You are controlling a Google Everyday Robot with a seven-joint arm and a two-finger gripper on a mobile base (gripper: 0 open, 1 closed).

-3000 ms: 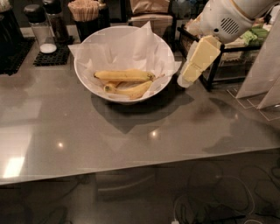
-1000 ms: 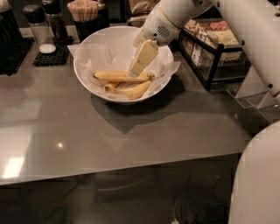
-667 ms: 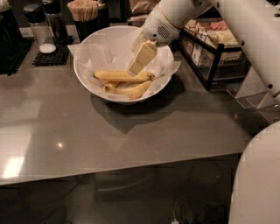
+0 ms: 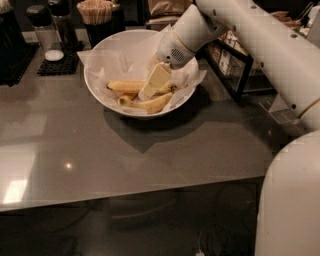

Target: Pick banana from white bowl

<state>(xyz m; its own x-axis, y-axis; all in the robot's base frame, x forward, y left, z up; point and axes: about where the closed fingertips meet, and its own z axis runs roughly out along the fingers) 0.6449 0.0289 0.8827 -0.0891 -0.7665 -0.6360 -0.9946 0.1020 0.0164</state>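
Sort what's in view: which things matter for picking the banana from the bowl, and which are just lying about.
For the job: banana; white bowl; gripper, down in the bowl over the banana.

Lying about: curved banana; shaker; cup of sticks; black rack.

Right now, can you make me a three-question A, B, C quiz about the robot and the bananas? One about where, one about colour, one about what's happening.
1. Where is the pincer?
A) down in the white bowl
B) on the floor
C) up by the ceiling

2. What colour is the long banana?
A) green
B) purple
C) yellow

3. The long banana is:
A) cut into slices
B) lying in the bowl
C) lifted up in the air

Answers: 1 A, it reaches down inside the bowl, right over the fruit. 2 C, it is yellow with brownish ends. 3 B, it rests on the paper lining, not lifted.
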